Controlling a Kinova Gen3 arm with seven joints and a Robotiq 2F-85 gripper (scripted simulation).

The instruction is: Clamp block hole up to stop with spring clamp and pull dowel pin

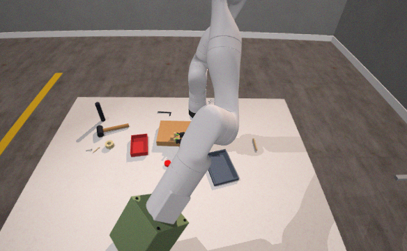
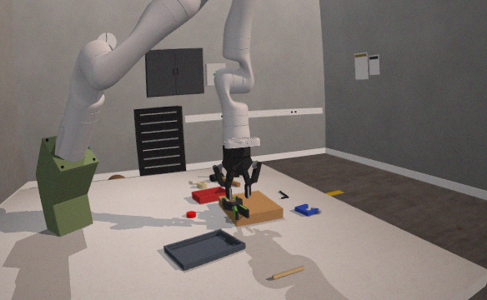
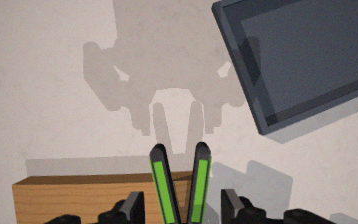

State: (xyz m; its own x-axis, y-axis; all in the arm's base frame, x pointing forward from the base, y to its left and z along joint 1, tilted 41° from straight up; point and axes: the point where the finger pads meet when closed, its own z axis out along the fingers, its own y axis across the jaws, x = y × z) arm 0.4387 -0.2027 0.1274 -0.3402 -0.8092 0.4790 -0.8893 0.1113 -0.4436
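Note:
My gripper [image 2: 238, 197] [image 3: 182, 207] points down, partly open, with nothing between its fingertips. It hangs just above the spring clamp [image 1: 180, 134] [image 2: 243, 212] [image 3: 162, 185]. The clamp is black with green strips and sits at the bench board's edge, its two arms reaching out past that edge. The wooden bench board [image 1: 170, 129] [image 2: 268, 204] [image 3: 80, 200] lies on the table. A small tan piece [image 1: 173, 137] shows beside the clamp; I cannot tell whether it is block or stop. The arm, gripper and clamp hide the rest, including any pin and hole.
A dark tray [image 1: 223, 167] [image 2: 203, 250] [image 3: 320, 55] lies near the board. Around it are a red tray [image 1: 139, 146] [image 2: 208, 196], a red cap [image 1: 167, 163] [image 2: 191, 214], a tan rod [image 1: 255, 144] [image 2: 288, 272], a blue part [image 2: 306, 210] and a hammer [image 1: 114, 128].

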